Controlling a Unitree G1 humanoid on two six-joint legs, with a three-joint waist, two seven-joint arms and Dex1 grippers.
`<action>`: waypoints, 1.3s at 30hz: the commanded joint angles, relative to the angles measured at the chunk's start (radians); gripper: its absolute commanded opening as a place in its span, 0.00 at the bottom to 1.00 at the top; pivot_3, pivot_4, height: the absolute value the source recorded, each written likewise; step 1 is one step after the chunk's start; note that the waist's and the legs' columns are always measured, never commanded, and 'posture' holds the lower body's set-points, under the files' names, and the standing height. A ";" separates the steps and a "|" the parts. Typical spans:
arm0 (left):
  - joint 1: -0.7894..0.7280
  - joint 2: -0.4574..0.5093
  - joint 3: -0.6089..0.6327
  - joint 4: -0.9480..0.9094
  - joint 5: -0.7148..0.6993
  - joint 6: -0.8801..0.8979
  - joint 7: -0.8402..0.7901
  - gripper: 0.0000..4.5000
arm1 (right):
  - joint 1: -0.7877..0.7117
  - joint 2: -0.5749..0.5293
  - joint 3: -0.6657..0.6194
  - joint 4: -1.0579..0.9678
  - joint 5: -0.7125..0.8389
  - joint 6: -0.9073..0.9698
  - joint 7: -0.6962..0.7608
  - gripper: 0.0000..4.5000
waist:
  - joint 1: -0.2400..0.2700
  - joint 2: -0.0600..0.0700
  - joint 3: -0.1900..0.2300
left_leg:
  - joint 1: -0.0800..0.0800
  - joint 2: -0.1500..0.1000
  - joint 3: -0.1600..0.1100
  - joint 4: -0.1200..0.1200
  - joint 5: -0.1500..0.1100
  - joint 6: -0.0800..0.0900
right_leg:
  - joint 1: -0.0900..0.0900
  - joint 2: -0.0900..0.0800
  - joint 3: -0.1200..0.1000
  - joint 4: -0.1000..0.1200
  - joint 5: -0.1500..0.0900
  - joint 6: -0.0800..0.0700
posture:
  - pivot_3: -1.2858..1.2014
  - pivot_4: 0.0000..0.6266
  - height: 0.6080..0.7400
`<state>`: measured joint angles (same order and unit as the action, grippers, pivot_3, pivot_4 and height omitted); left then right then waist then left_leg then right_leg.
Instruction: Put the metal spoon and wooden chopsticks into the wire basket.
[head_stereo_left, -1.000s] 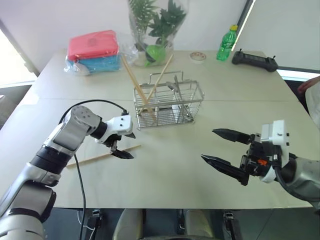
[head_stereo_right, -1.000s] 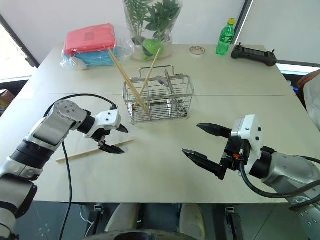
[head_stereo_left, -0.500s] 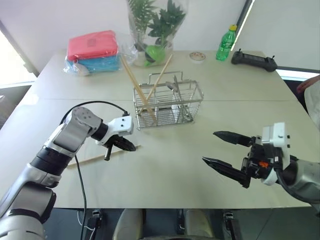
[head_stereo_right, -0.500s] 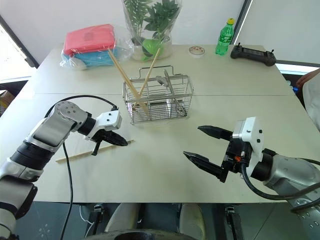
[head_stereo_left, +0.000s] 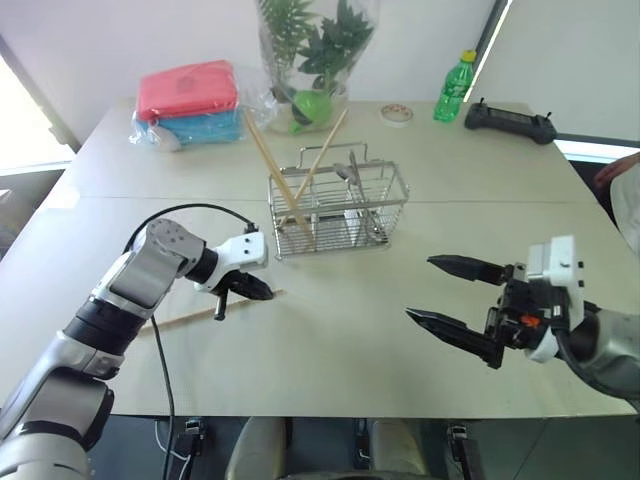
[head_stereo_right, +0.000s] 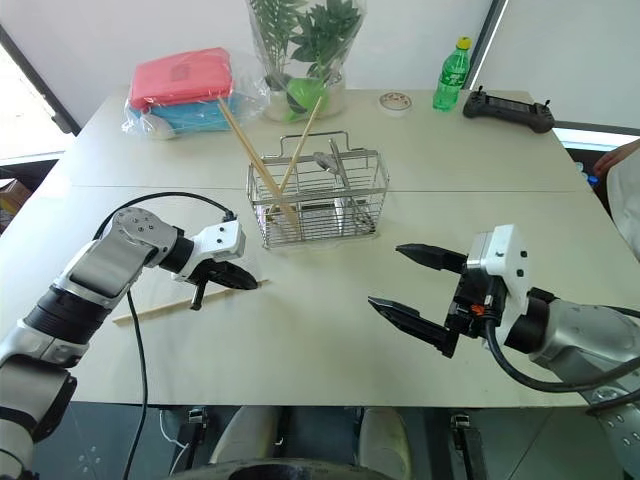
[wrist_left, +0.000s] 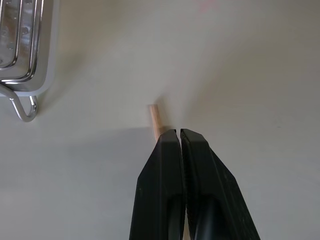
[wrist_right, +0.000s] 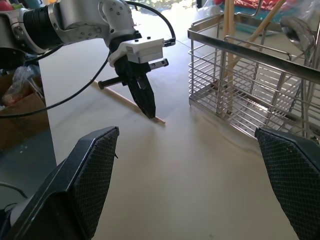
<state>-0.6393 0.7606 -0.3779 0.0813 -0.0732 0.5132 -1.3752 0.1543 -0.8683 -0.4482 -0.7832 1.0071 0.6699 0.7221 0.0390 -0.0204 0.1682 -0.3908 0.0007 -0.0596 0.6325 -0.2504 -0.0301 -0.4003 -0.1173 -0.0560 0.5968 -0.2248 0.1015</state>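
Wide pale beige table (head_stereo_left: 330, 350) with a seam across its middle, set against a white wall beside a bright window strip. At the far edge, stacked red and blue pouches in clear plastic (head_stereo_left: 187, 103), a potted green plant in a clear wrap (head_stereo_left: 312, 60), a small roll of tape (head_stereo_left: 396, 114), a green bottle with a yellow cap (head_stereo_left: 452, 87) and a black controller (head_stereo_left: 508, 121). Near the table's middle, the wire basket (head_stereo_left: 338, 212), standing upright, with three wooden chopsticks (head_stereo_left: 280, 175) leaning crossed out of its left compartment and the metal spoon (head_stereo_left: 352, 180) upright in a compartment further right. One more chopstick (head_stereo_left: 190, 319) lying flat on the table, in front of the basket and to its left, well apart from it. Left arm stretched out low over the table, black cable looping above it, left gripper (head_stereo_left: 255, 291) angled down and to the right, fingers (wrist_left: 200, 175) pressed together at the right end of the lying chopstick, whose tip pokes out just past them in the left wrist view; cannot tell whether the stick is truly pinched. Right arm bent in from the right, right gripper (head_stereo_left: 452, 300) held above the table roughly level, pointing left, jaws spread wide with nothing between them.
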 joint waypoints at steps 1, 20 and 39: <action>-0.050 -0.003 0.036 0.003 -0.019 0.017 0.001 0.30 | -0.008 -0.004 -0.015 -0.010 0.014 -0.012 0.000 1.00 | 0.001 0.000 0.000 | 0.000 0.000 0.000 0.000 0.000 0.000 | 0.000 0.000 0.000 0.000 0.000 0.000 | 0.52 0.24 0.72; -0.064 -0.034 -0.079 0.109 0.131 -0.047 0.030 0.71 | 0.003 0.021 -0.029 -0.026 0.028 -0.017 -0.045 1.00 | 0.002 0.002 -0.002 | 0.002 0.000 0.000 0.001 0.000 0.000 | 0.003 0.000 0.000 0.000 -0.002 0.003 | 0.52 0.24 0.72; -0.075 -0.024 0.016 0.103 0.095 0.010 0.060 0.01 | -0.001 0.013 -0.024 -0.014 0.034 -0.017 -0.031 1.00 | 0.000 0.003 -0.003 | 0.002 0.000 0.000 0.000 0.000 0.001 | 0.003 0.000 0.000 -0.001 -0.002 0.003 | 0.52 0.24 0.72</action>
<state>-0.7090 0.7174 -0.4083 0.1807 0.0304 0.5110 -1.3312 0.1588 -0.8493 -0.4476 -0.7835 1.0261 0.6696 0.6882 0.0389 -0.0172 0.1654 -0.3892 0.0005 -0.0603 0.6327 -0.2508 -0.0293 -0.3974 -0.1173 -0.0562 0.5963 -0.2268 0.1046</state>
